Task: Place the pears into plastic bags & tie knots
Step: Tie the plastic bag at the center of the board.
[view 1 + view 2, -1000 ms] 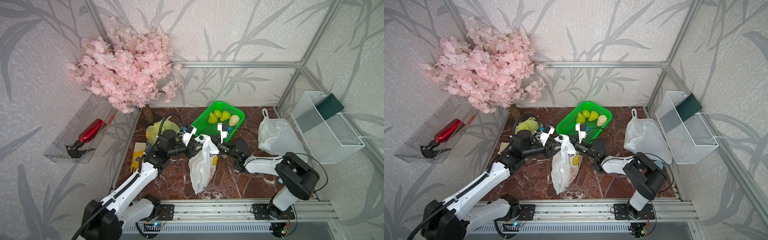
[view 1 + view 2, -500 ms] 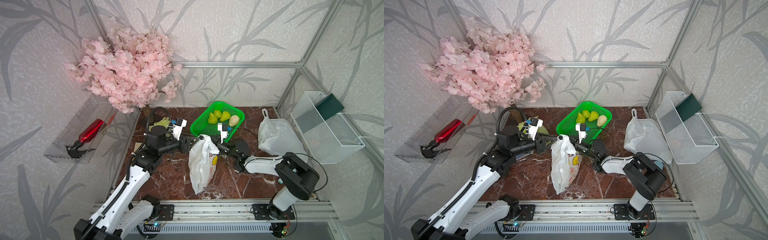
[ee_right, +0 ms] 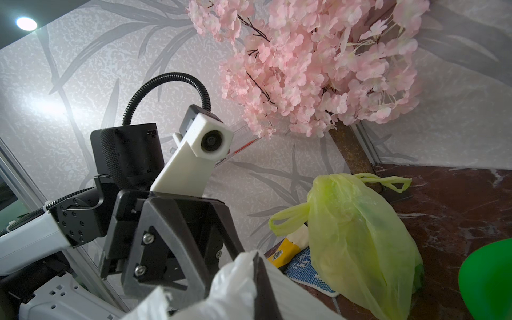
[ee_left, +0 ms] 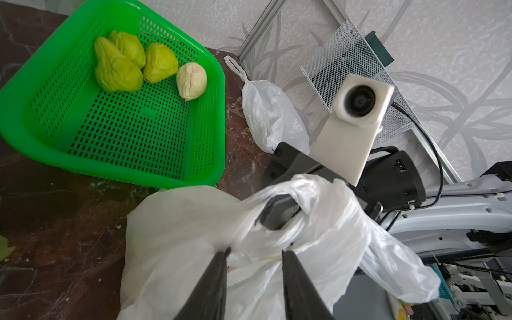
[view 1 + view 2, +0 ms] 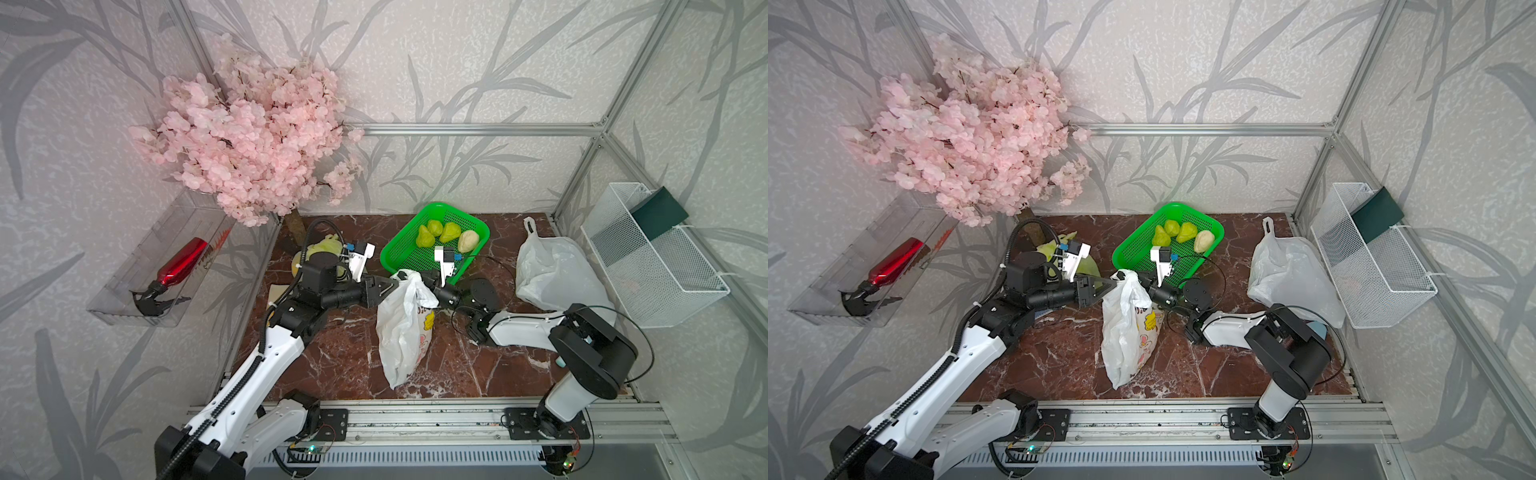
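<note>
A white printed plastic bag (image 5: pixel 401 328) (image 5: pixel 1129 332) hangs over the table's middle. My right gripper (image 5: pixel 424 282) (image 3: pixel 256 257) is shut on its bunched top. My left gripper (image 5: pixel 392 286) (image 4: pixel 255 252) stands open at the same top from the other side, with loose bag plastic (image 4: pixel 194 221) between its fingers. Several pears (image 5: pixel 446 237) (image 4: pixel 119 63), three green and one cream, lie in the green basket (image 5: pixel 399 257). A yellow-green bag (image 5: pixel 322 249) (image 3: pixel 357 235) with a twisted handle knot (image 3: pixel 382 180) sits at the back left. Another white bag (image 5: pixel 557 270) with a handle loop lies at the right.
A pink blossom tree (image 5: pixel 253 141) stands in the back left corner, its trunk beside the yellow-green bag. A white wire basket (image 5: pixel 648 266) hangs on the right wall, and a clear tray with a red bottle (image 5: pixel 180 266) on the left wall. A blue-dotted glove (image 3: pixel 307 268) lies behind the left arm.
My left gripper shifted a little at the bag's top with its jaws narrower. The right gripper and the hanging bag stayed put.
</note>
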{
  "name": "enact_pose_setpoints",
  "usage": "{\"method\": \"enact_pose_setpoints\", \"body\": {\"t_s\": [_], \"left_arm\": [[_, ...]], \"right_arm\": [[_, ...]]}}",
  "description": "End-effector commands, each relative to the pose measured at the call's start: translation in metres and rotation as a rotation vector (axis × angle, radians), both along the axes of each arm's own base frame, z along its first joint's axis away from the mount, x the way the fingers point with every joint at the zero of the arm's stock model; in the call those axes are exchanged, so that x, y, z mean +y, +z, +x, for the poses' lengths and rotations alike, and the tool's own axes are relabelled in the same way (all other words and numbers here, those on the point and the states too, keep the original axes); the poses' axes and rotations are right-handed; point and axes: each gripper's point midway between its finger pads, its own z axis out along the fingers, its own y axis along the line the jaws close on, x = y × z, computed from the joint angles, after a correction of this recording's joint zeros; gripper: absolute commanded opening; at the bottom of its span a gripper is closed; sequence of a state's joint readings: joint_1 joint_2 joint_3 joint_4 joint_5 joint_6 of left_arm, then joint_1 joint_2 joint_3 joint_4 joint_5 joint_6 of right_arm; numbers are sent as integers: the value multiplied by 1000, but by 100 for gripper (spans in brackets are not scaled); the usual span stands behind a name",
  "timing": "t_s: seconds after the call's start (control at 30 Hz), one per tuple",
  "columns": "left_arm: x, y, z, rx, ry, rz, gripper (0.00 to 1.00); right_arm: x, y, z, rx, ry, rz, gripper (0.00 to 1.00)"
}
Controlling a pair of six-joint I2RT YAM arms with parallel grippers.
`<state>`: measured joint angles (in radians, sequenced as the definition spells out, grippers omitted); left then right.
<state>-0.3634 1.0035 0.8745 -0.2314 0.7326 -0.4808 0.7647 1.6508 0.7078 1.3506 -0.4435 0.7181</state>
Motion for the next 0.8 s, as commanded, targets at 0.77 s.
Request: {"method": "enact_pose_setpoints", "body": {"t_s": [0.77], "left_arm": [[-2,32,15,40,4,-259,29]], "right_arm": [[-2,23,-4,-59,17,56,0]]}}
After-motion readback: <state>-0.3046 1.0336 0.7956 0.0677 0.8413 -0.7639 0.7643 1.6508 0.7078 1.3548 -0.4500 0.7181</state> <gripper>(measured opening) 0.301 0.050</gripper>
